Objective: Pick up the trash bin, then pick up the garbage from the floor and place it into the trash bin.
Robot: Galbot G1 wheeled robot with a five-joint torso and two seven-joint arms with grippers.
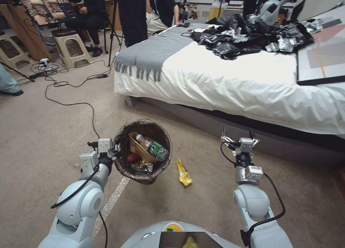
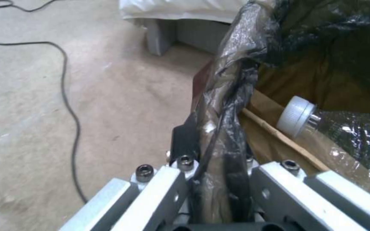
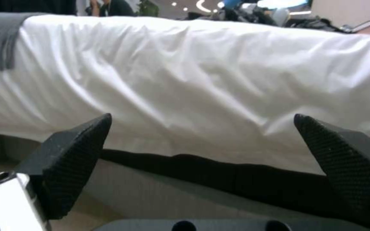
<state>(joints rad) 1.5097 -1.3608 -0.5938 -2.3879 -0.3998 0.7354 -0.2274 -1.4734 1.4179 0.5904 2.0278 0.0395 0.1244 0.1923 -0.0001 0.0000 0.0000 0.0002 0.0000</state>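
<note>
On beige carpet beside a white-sheeted bed (image 1: 251, 79), the left gripper (image 1: 115, 150) clamps the nine-o'clock rim of the raised trash bin (image 1: 158, 131), holding a bottle (image 1: 153, 147), carton and wrappers, while a yellow snack bag (image 1: 184, 172) lies at its four o'clock and the right gripper (image 1: 239, 137) hangs wide open.

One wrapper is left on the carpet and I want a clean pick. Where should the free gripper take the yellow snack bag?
Probably across the middle of the yellow snack bag, coming straight down. It lies flat and long beside the trash bin, so open jaws of the right gripper should span its narrow width.
</note>
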